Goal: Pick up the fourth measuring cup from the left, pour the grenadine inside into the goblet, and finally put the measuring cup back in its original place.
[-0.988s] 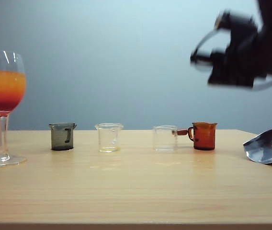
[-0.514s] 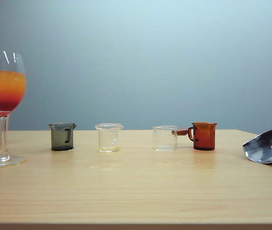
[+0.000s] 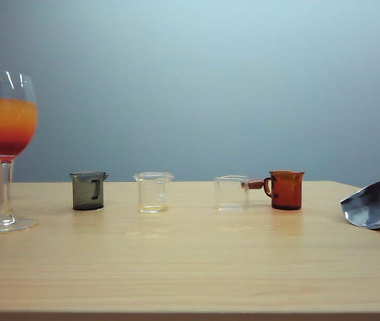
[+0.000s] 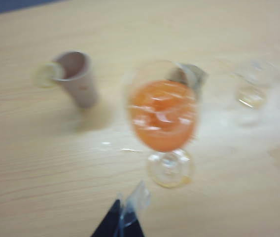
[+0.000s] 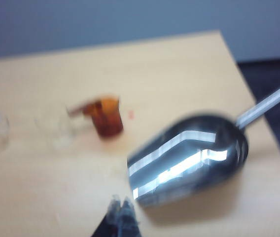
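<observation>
Task apparently finished: fourth measuring cup point(image 3: 286, 190) upright at right of centre on worktop point(image 3: 190, 267), goblet point(image 3: 6, 150) at far left showing red grenadine point(image 3: 5, 142) beneath orange, right pincer point(image 5: 122, 210) closed and empty above, left pincer point(image 4: 130, 210) state unclear.

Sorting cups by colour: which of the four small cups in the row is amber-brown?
The fourth measuring cup, rightmost in the row; the others are smoky grey or clear.
</observation>
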`<action>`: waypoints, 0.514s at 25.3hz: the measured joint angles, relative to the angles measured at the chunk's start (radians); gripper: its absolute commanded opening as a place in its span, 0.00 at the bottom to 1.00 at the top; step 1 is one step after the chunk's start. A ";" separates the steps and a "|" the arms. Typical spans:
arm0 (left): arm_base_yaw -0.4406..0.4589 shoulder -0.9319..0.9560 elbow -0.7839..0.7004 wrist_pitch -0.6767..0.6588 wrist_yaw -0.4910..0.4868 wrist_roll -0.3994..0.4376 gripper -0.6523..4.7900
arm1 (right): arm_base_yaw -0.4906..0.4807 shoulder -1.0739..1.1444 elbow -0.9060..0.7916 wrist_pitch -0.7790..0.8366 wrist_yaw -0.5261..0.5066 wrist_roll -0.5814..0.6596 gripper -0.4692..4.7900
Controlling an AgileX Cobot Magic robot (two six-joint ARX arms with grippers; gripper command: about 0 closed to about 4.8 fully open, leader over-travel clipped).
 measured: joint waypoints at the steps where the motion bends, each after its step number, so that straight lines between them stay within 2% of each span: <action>1: 0.034 -0.016 -0.001 0.002 0.011 0.000 0.12 | 0.001 -0.003 -0.024 -0.003 0.005 0.000 0.08; 4: 0.132 -0.076 -0.025 0.013 0.022 0.000 0.12 | 0.002 -0.010 -0.125 0.067 0.021 0.000 0.08; 5: 0.167 -0.108 -0.055 0.034 0.010 -0.001 0.11 | 0.002 -0.010 -0.176 0.136 0.022 0.000 0.08; 7: 0.186 -0.163 -0.126 0.060 0.004 -0.003 0.11 | 0.002 -0.010 -0.234 0.214 0.023 0.000 0.08; 12: 0.183 -0.259 -0.253 0.076 0.007 -0.003 0.12 | 0.000 -0.009 -0.301 0.215 0.029 -0.001 0.08; 13: 0.183 -0.312 -0.328 0.079 0.009 -0.003 0.12 | -0.005 -0.010 -0.300 0.216 0.029 -0.002 0.08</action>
